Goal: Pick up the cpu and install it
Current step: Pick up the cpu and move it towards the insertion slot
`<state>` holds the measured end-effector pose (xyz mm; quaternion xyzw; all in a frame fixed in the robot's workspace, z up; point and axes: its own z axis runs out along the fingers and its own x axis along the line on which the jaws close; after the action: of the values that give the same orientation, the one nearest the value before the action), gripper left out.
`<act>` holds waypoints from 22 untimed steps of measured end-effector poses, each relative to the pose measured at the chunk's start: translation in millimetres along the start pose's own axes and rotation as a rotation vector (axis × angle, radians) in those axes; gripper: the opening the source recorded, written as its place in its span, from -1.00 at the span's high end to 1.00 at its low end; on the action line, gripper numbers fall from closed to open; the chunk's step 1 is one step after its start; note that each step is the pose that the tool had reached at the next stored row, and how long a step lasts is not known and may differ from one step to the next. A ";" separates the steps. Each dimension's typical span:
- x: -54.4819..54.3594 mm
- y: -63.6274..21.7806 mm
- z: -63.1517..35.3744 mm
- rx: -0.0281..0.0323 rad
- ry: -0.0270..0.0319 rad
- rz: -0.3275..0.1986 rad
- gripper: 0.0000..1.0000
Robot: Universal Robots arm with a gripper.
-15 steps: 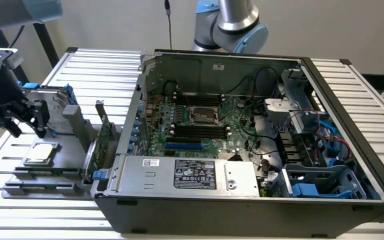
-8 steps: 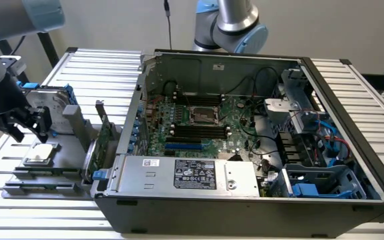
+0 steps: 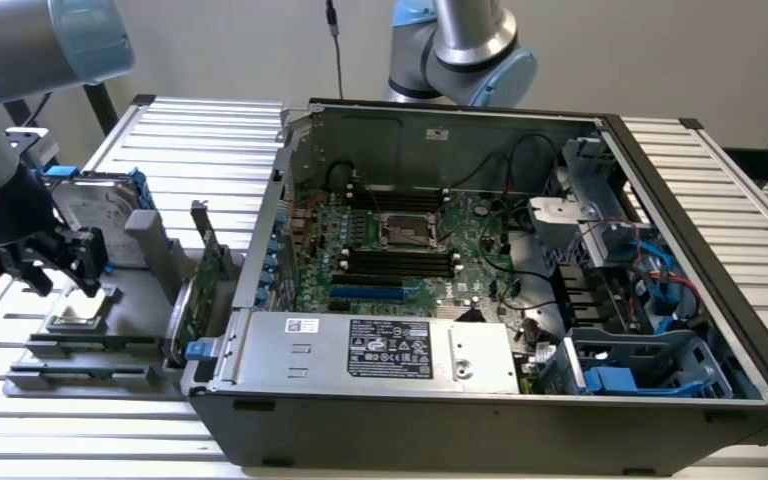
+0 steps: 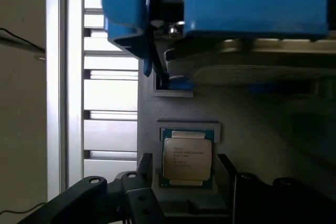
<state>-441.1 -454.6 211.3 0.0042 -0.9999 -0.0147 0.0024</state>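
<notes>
Hovering over the cpu seated in the grey tray's recess, the tool stands wide.

The cpu, square with a silver printed top, lies flat, seated in a grey holder at the exterior view's left.

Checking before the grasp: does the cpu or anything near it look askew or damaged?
Nothing stands out. The cpu lies flat and square in its grey holder, with no visible damage, and the open hand straddles it evenly.
</notes>
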 end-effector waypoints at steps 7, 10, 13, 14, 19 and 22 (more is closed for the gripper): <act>-2.9 -0.7 5.3 0.0001 0.0026 0.008 -0.19; -2.9 -1.1 6.0 0.0000 0.0031 0.008 -0.23; -3.1 -1.5 6.6 -0.0001 0.0032 0.008 -0.35; -3.2 -1.7 7.9 -0.0002 0.0030 0.008 -0.35; -3.1 -2.6 15.3 0.0000 0.0032 0.008 -0.35; -3.1 -2.7 17.6 0.0000 0.0033 0.008 -0.35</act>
<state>-438.0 -456.7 193.6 0.0004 -0.9999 -0.0146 0.0041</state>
